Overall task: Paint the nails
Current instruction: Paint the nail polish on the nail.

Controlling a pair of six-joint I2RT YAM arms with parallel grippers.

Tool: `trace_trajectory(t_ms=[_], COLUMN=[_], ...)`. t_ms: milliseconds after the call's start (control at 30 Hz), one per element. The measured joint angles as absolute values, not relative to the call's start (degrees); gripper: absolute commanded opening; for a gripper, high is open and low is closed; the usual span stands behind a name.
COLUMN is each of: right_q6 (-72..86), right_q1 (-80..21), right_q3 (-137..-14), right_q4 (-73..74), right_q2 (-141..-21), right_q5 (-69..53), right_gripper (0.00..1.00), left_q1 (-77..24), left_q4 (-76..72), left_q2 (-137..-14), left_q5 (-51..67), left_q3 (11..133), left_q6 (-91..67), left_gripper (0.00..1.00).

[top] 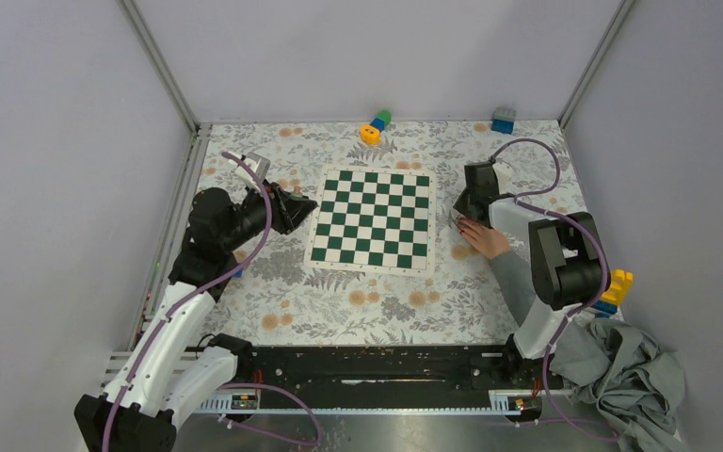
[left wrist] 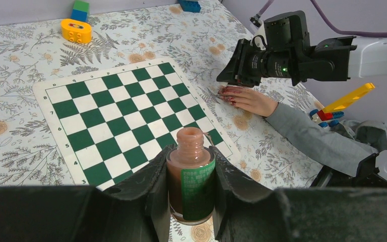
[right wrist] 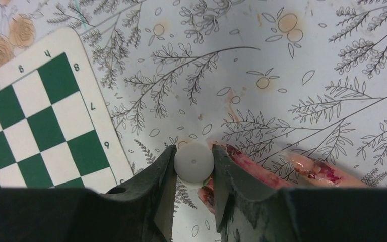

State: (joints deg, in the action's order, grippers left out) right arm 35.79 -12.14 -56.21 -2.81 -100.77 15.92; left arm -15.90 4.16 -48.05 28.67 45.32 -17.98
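A light-skinned hand (top: pixel 482 237) with a grey sleeve lies flat on the floral mat, right of the chessboard. Its reddish-pink nails (left wrist: pixel 229 93) point toward the board, and polish is smeared on the fingers (right wrist: pixel 252 166). My right gripper (right wrist: pixel 194 151) is shut on a white round brush cap (right wrist: pixel 194 161) and hovers right over the fingertips; it also shows in the top view (top: pixel 463 215). The brush itself is hidden under the cap. My left gripper (left wrist: pixel 191 156) is shut on an uncapped brown-pink nail polish bottle (left wrist: pixel 191 181) with a green label, held upright at the board's left edge (top: pixel 297 205).
A green-and-white chessboard (top: pixel 373 217) lies mid-mat. A stack of yellow, blue and green bricks (top: pixel 375 126) and a blue brick (top: pixel 503 120) sit at the back wall. Yellow bricks (top: pixel 617 285) and a grey cloth (top: pixel 621 377) are at the near right. Walls enclose three sides.
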Motion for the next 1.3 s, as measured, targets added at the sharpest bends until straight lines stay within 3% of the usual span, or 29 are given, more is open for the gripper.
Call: trace_trajectory(t_ms=[1300], right_q6=[37.2], right_q1=[-13.1], right_q3=[-60.9], right_q4=[4.9], right_q2=[-103.3], right_q5=[19.1], right_gripper=[0.00], left_q1=[-15.9], left_q4=[4.2], left_q2=[-48.1], left_q5=[28.6], left_q3=[45.3], left_q6=[-18.0], left_gripper=[0.00])
